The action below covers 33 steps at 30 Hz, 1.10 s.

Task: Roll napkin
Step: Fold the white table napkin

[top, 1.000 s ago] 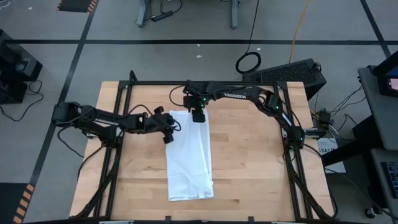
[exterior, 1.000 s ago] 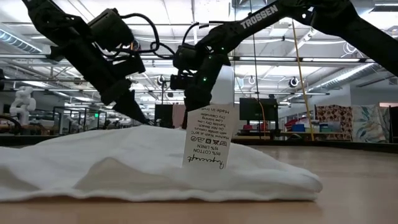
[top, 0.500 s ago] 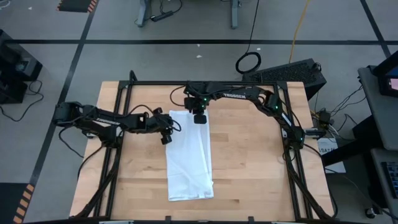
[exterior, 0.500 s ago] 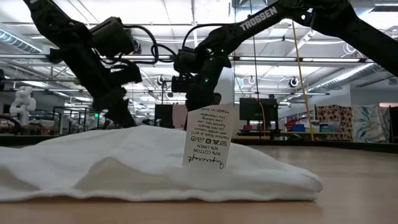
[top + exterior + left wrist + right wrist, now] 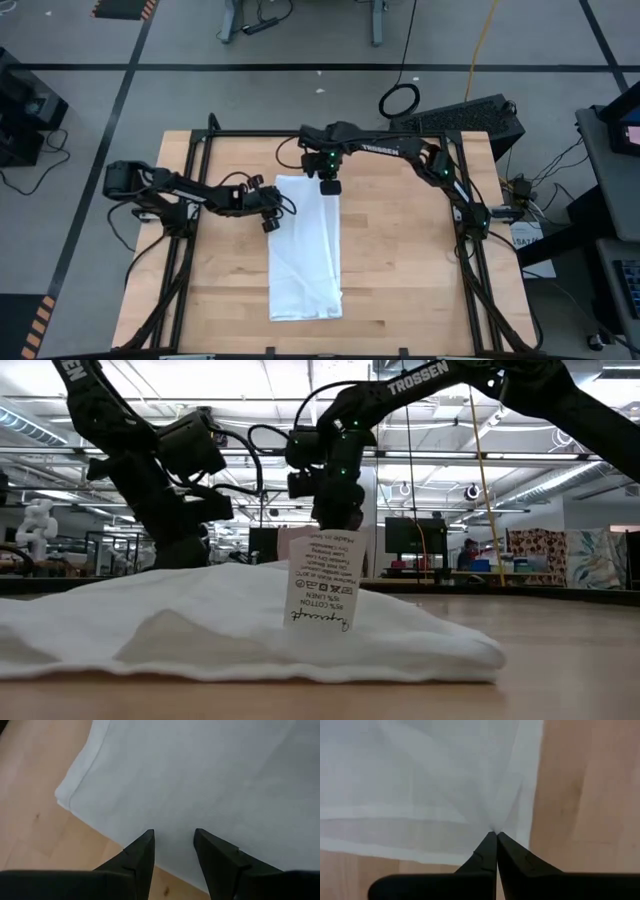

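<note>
The white napkin (image 5: 305, 250) lies flat on the wooden table (image 5: 420, 260) as a long strip running from far to near; its care label (image 5: 322, 595) stands up from it. My right gripper (image 5: 328, 187) is shut on the cloth at the strip's far right corner. My left gripper (image 5: 270, 222) is open over the strip's left edge, close to the far left corner (image 5: 59, 797), its tips (image 5: 147, 839) spread above the cloth. In the low view the napkin's mound (image 5: 200, 620) hides my left gripper's fingertips. My right gripper pinches a small peak of cloth (image 5: 492, 827) between its two fingertips, just inside the napkin's far edge near the right corner. The fingers come from above, pointing steeply down. Creases run out from the pinch; the rest of the napkin lies on the table. My left gripper: whether its tips touch the cloth cannot be told.
Black frame rails (image 5: 190, 200) run along the table's left, right and far sides. Bare wood lies to the napkin's right (image 5: 400, 290) and left (image 5: 225, 290).
My left gripper has come down toward the napkin's left edge and tipped more steeply. My right gripper has risen a little at the far right corner, and creases now run from it into the cloth. The care label has shifted slightly in the low view.
</note>
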Each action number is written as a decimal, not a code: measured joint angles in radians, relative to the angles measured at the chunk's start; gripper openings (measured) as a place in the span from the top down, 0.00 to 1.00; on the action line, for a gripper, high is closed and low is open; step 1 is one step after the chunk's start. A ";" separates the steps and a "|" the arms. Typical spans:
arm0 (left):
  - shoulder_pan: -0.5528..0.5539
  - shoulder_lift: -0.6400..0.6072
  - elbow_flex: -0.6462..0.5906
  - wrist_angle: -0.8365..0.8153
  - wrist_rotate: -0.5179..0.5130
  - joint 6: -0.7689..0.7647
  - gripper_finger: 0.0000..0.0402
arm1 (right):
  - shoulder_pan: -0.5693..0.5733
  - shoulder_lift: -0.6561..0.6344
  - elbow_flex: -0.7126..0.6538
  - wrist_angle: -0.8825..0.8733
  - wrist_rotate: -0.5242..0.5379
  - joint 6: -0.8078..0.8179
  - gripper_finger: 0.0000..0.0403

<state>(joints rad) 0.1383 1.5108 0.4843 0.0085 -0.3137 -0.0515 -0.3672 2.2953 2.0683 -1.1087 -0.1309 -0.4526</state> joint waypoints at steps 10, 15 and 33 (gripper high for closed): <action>0.012 0.026 0.001 -0.035 -0.052 0.176 0.62 | 0.019 -0.002 -0.047 -0.101 -0.199 0.101 0.95; 0.070 0.027 -0.001 -0.009 0.037 0.313 0.63 | 0.043 0.000 -0.136 -0.093 -0.136 0.127 0.94; 0.172 0.034 -0.008 0.107 0.224 0.771 0.90 | 0.173 -0.208 -0.663 0.543 -0.111 0.488 0.94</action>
<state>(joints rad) 0.3105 1.5452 0.4762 0.1151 -0.0901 0.7197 -0.1937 2.0871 1.4056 -0.5652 -0.2419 0.0353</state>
